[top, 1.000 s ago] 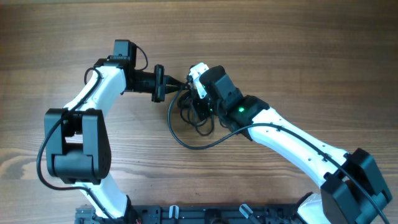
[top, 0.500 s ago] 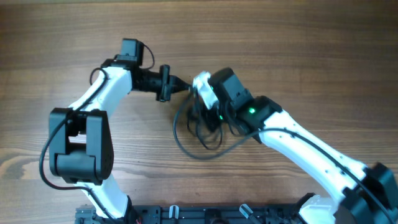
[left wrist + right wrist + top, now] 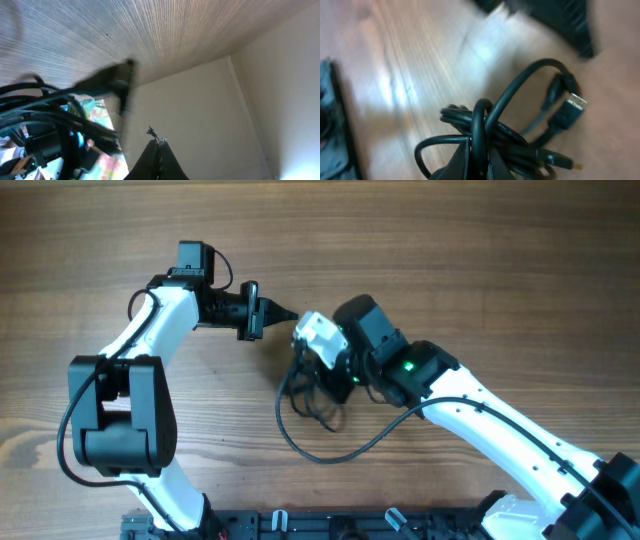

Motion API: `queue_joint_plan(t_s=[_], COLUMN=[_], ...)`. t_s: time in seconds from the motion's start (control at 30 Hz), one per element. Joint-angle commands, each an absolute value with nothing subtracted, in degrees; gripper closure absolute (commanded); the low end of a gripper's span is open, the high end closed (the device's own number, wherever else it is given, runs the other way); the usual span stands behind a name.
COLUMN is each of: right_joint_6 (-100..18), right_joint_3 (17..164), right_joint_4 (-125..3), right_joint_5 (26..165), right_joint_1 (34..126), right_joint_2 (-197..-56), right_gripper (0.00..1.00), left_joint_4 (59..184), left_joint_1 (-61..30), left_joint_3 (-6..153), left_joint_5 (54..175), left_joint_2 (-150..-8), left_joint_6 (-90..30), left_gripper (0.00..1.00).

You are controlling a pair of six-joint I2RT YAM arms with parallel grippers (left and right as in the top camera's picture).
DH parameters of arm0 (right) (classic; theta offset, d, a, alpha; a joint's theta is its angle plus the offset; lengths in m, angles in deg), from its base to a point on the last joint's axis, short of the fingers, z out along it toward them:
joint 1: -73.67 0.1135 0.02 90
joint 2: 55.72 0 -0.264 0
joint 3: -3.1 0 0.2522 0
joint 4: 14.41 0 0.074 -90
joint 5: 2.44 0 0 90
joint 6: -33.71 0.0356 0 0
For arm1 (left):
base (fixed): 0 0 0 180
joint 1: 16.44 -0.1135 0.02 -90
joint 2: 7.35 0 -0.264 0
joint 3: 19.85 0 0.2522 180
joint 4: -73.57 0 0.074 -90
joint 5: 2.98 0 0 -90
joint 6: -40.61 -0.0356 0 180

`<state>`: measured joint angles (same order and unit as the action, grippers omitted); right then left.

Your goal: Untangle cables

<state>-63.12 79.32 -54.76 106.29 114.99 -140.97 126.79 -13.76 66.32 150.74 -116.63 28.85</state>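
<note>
The cables [image 3: 312, 388] hung bunched above the desk [image 3: 450, 240], gripped by the closed right claw [image 3: 476, 164]; the left claw [image 3: 278, 314], closed on nothing visible, pointed at them from just up-left

No legible text, labels or numbers anywhere.

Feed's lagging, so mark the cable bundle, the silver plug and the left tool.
cable bundle [image 3: 500, 134], right wrist view, knotted middle
silver plug [image 3: 576, 102], right wrist view, metal end
left tool [image 3: 285, 315], overhead view, fingertips
</note>
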Motion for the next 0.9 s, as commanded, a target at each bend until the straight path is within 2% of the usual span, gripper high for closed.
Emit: queue_joint_plan(t_s=[0.0,0.23,0.4,0.53,0.87], right_joint_6=[-58.56,-54.51,-52.98,-50.21,-50.29], right_joint_3=[79.76,79.76,79.76,79.76,79.76], right_joint_4=[-50.45,-48.07,-46.35,-44.57,-43.63], right_joint_5=[96.08,90.09,87.62,84.32,92.23], right_joint_1=[114.86,114.86,114.86,114.57,114.48], right_joint_2=[-141.06,-144.62,-146.31,-146.5,-146.55], right_gripper=[0.96,0.96,0.96,0.96,0.96], left_joint_4=[126.94,126.94,126.92,126.92,126.92], left_joint_1=[-13.98,-13.98,-13.98,-13.98,-13.98], left_joint_3=[67.12,67.12,67.12,67.12,67.12], left_joint_5=[155.22,159.27,159.24,159.24,159.24], left_joint_2=[-116.02,-116.02,-116.02,-116.02,-116.02], left_joint_6=[27.29,25.81,25.81,25.81,25.87], left_gripper=[0.96,0.94,0.8,0.77,0.69])
